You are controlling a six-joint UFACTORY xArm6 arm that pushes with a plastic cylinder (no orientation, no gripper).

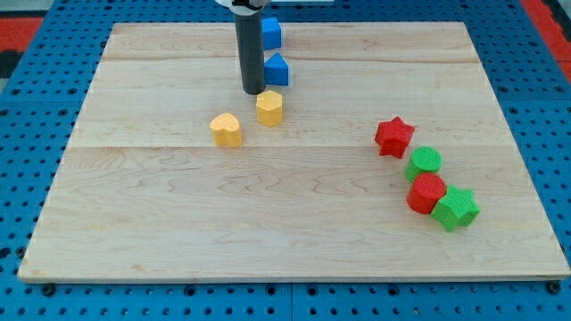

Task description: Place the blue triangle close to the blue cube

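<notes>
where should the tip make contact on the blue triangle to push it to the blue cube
There is no grip here, only a push. Contact the blue triangle on its face toward the view's bottom, and push toward the view's top, since the blue cube sits just above it. My tip is now at the triangle's lower left, beside the yellow hexagon block, so it should probably shift a little right first.

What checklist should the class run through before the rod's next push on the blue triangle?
1. Blue triangle in view: ok.
2. Blue cube in view, partly behind the rod: ok.
3. My tip near the triangle: ok, just to the view's left of it; contact cannot tell.
4. Path from triangle toward cube free of other blocks: ok.
5. Yellow hexagon clear of my tip: not ok, it sits right beside it, lower right.
6. Triangle already close to cube: ok; a small gap remains.
</notes>
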